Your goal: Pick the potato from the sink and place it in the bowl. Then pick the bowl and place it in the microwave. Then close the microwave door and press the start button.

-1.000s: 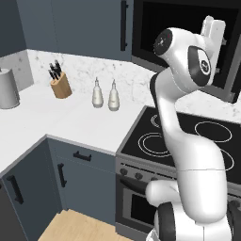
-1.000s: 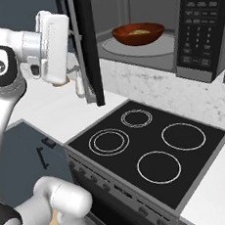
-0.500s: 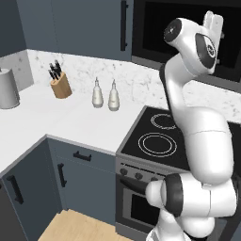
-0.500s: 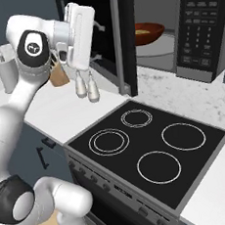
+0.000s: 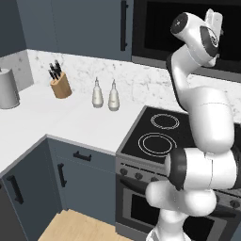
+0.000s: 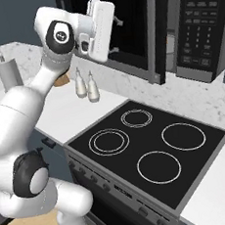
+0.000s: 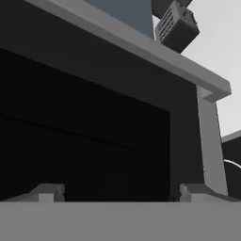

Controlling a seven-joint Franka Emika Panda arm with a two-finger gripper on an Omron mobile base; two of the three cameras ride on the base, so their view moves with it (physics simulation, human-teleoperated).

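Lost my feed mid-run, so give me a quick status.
Gripper open, empty, up against the microwave door. Door nearly shut, small gap at the button panel side. Nothing in the way.

1 microwave (image 6: 194, 24) | 2 bottles (image 5: 105, 94) | 1 knife block (image 5: 60, 85) | 4 burners (image 6: 148, 145)
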